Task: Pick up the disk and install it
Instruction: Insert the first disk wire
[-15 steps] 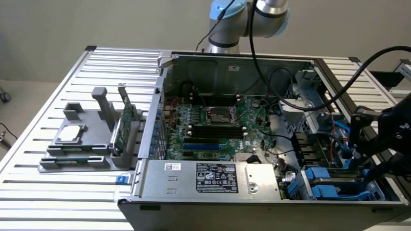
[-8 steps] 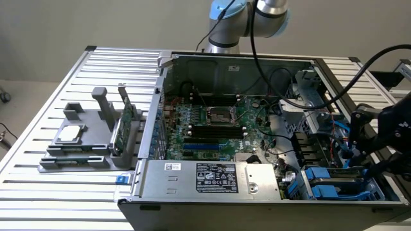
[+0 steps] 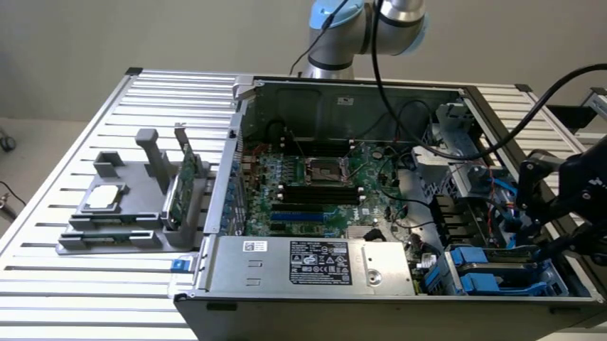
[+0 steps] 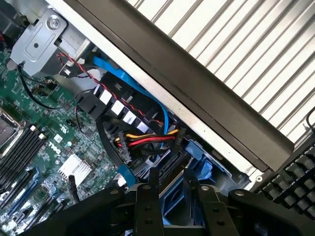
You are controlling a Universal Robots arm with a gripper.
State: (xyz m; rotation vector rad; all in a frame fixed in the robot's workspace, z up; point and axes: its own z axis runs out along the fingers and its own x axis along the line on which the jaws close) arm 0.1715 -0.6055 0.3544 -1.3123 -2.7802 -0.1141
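Exterior view, open computer case on a slatted table, gripper low over the drive bay at the exterior view's right, clamped on the blue-railed disk, disk at that bay's mouth

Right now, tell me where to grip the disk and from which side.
Grip the disk across its blue side rails, coming down from above. It seems to stand on edge in a corner of the case on the exterior view's right, walled on its sides, top open.
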